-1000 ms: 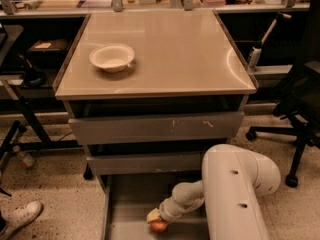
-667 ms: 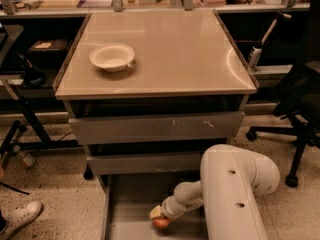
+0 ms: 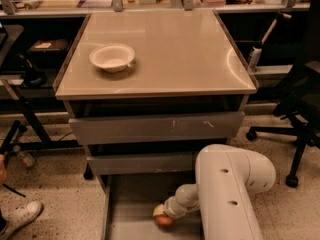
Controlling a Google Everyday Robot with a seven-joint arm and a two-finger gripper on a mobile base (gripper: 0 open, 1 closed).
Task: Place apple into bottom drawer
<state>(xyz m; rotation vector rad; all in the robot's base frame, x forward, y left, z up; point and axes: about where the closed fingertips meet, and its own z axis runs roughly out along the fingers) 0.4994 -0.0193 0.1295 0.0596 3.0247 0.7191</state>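
The apple (image 3: pixel 164 221), small and red-orange, is low inside the open bottom drawer (image 3: pixel 131 208), just above or on its grey floor near the middle. My gripper (image 3: pixel 162 217) reaches down into the drawer from the right, at the end of the white arm (image 3: pixel 227 194), and is shut on the apple. The arm's wrist hides most of the gripper and the apple's top.
A white bowl (image 3: pixel 112 57) sits on the beige cabinet top (image 3: pixel 165 49) at the left. The upper scratched drawer front (image 3: pixel 155 127) and middle drawer front (image 3: pixel 142 163) overhang the open drawer. An office chair (image 3: pixel 300 104) stands to the right; a shoe (image 3: pixel 20 217) is at the lower left.
The gripper and the apple have shifted slightly to the right inside the bottom drawer. A person's hand has come into view at the left edge.
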